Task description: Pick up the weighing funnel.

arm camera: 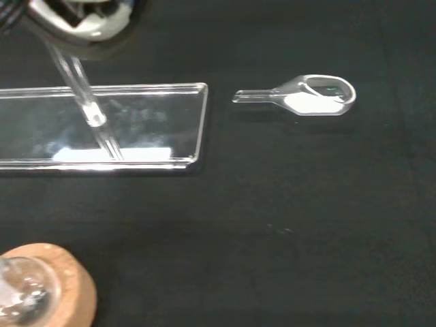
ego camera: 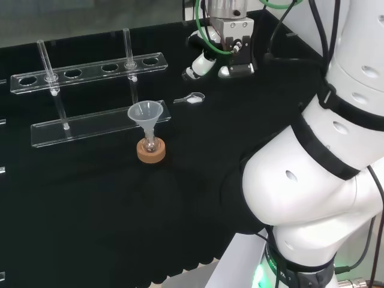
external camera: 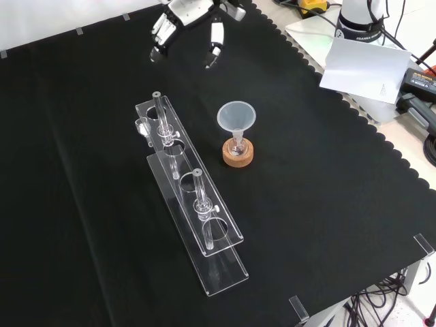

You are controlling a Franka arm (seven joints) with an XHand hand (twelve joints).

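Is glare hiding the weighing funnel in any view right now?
Wrist view: no, the weighing funnel shows plainly on the black cloth; the glare sits on the rack base. Head view: it is a small pale glint. Front view: reflections streak the rack.

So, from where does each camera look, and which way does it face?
Head view: behind and above the arm's base, looking over its white links at the bench and hand.
Front view: before the arm, looking down on the cloth; hand at top.
Wrist view: at the wrist, looking past the palm at the weighing funnel; blurred hand part shows.
Head and front views share the funnel on its cork ring.
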